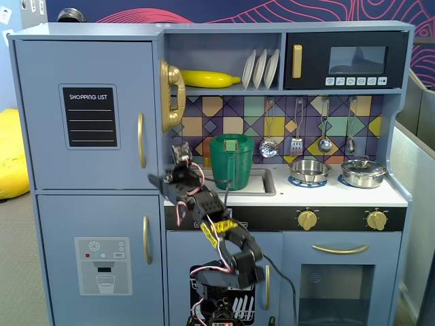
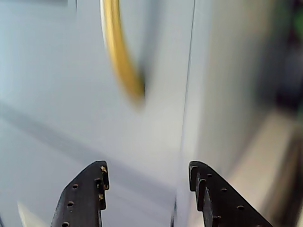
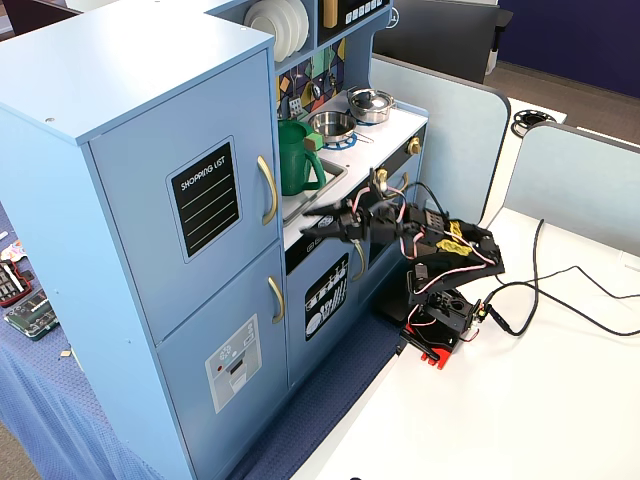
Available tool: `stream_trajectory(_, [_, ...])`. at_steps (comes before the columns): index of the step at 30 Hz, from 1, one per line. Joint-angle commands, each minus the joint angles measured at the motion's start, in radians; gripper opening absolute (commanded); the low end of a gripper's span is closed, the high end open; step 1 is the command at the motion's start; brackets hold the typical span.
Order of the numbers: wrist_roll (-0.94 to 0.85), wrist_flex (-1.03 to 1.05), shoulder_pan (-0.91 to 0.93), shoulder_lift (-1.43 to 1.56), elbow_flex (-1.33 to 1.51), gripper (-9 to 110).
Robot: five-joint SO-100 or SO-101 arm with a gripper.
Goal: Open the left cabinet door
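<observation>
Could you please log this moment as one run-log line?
phase: approach | gripper: open, empty, just below gold bar handle | left cabinet door: closed | contact: none yet

The kitchen held three plates (image 1: 261,68), one banana (image 1: 207,79), four hanging utensils (image 1: 310,129), two pots (image 1: 336,171), one green pitcher (image 1: 231,161), two gold knobs (image 1: 342,219) and one microwave (image 1: 346,60).

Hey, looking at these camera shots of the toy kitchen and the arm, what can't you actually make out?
- Wrist view: the gold handle is blurred, its top cut off by the frame edge.
- Wrist view: only the tips of the open end effector show.
- Fixed view: the arm's base is cut off at the bottom edge.
- Fixed view: the microwave buttons are too small to read.
</observation>
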Motion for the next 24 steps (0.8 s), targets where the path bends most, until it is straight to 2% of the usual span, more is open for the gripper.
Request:
stream_trajectory(1, [-0.020,-0.115,-0.040,-0.138,-0.198,15])
stream_trajectory(14, [-0.055,-0.169,-0.120,-0.405,-0.488,14])
stream_trajectory(24, [-0.132,-0.006,-0.359,-0.285,-0.463,13])
